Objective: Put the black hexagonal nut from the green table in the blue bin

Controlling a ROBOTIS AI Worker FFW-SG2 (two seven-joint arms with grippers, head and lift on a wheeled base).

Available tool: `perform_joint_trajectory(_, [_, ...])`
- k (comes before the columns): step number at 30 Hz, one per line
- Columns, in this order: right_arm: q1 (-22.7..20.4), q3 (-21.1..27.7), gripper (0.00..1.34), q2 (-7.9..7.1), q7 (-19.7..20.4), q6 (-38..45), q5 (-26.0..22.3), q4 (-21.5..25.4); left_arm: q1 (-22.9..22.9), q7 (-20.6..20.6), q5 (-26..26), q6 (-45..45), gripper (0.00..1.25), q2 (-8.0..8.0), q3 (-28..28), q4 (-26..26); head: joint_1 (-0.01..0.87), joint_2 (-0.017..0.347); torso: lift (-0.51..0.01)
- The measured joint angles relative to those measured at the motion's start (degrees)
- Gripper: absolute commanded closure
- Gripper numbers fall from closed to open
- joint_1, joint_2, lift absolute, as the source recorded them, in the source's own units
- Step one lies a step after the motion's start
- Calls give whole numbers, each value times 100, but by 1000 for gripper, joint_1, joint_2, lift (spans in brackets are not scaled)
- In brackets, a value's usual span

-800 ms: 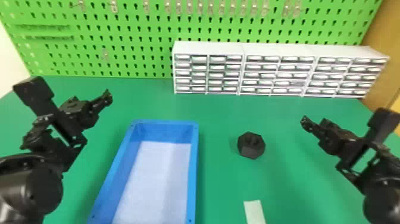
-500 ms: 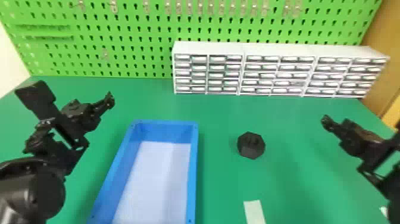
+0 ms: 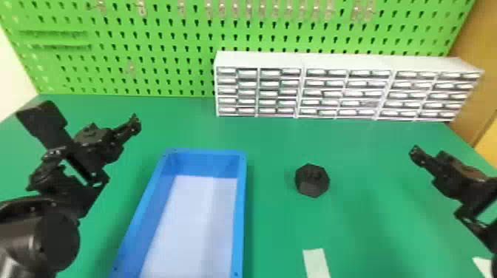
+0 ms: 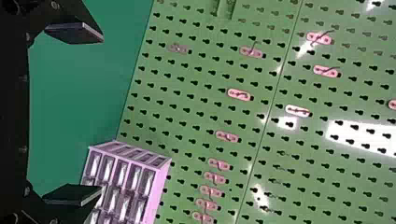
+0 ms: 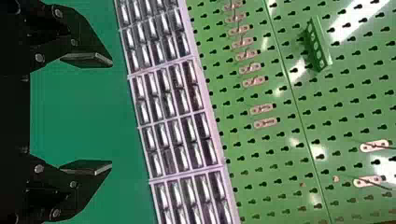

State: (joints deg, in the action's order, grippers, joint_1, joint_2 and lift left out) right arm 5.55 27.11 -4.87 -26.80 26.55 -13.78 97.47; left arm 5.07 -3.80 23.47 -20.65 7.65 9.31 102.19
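Nearest on the green bench (image 3: pixel 273 229) lie a pale strip (image 3: pixel 316 260) and the blue bin (image 3: pixel 240 214). The black nut (image 3: pixel 312 181) sits between the bin and the right gripper (image 3: pixel 416 154), fingers part open, less wide than those of the left gripper (image 3: pixel 135 124). Beyond stand white drawers (image 3: pixel 259 60), then a green pegboard (image 3: pixel 166 55).

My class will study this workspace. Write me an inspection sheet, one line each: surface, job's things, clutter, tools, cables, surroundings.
Surface: green table, flat.
Job's things: black hexagonal nut on the table, right of the blue bin; not yet inside it.
Clutter: pale strip on the table, nearer the robot than the nut.
Tools: left tool and right tool both open, holding nothing.
Cables: nothing seen.
Surroundings: white drawer units at the back, before a green pegboard with hooks.
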Motion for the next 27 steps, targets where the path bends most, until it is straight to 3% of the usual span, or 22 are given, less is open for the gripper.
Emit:
perform_joint_trajectory(17, [112, -54, 492, -59, 0, 221, 40, 5, -20, -47, 54, 0, 140, 5, 35, -32, 666, 32, -100])
perform_joint_trajectory(27, [598, -282, 489, -310, 0, 1660, 444, 313, -17, -96, 61, 0, 140, 9, 61, -32, 666, 32, -100])
